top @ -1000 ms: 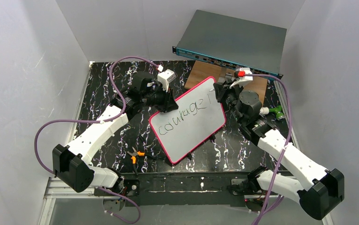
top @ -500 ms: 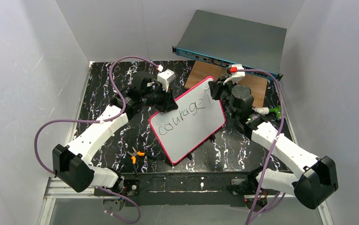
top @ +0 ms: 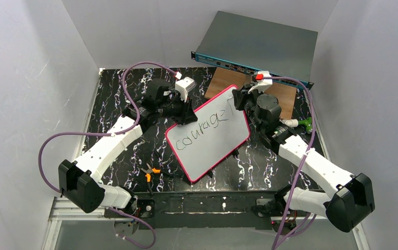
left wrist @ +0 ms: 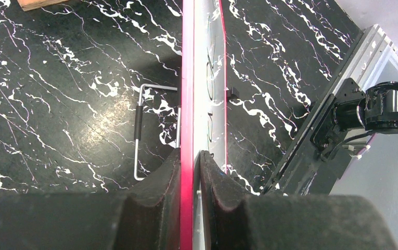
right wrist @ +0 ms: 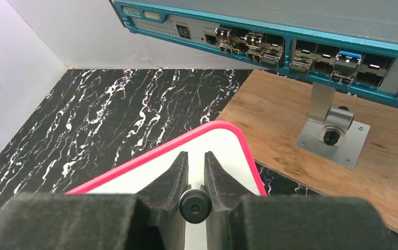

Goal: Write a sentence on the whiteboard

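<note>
- Centre of top view: whiteboard (top: 212, 148), propped up steeply over the black marbled table (top: 113, 104), long axis running lower left to upper right.
- Clamped on its upper-left long edge: left gripper (top: 184, 115), fingers shut on the pink frame, board seen edge-on in the left wrist view.
- Over the board's upper-right corner: right gripper (top: 238, 100), closed around a black round-ended marker (right wrist: 195, 205), barrel pointing roughly level at the white surface.
- Sentence (top: 204, 130) unfinished: reads "courage" plus one lone stroke, slanting along the long axis toward the right gripper.
- Key relation: writing line ends just beside the marker tip, corner close above and right, so little room left on this line.
- Likely needs the next words on a second line, lower right of the first, toward the right arm's side.
- Right arm nearer that free area; left arm only steadying.
</note>
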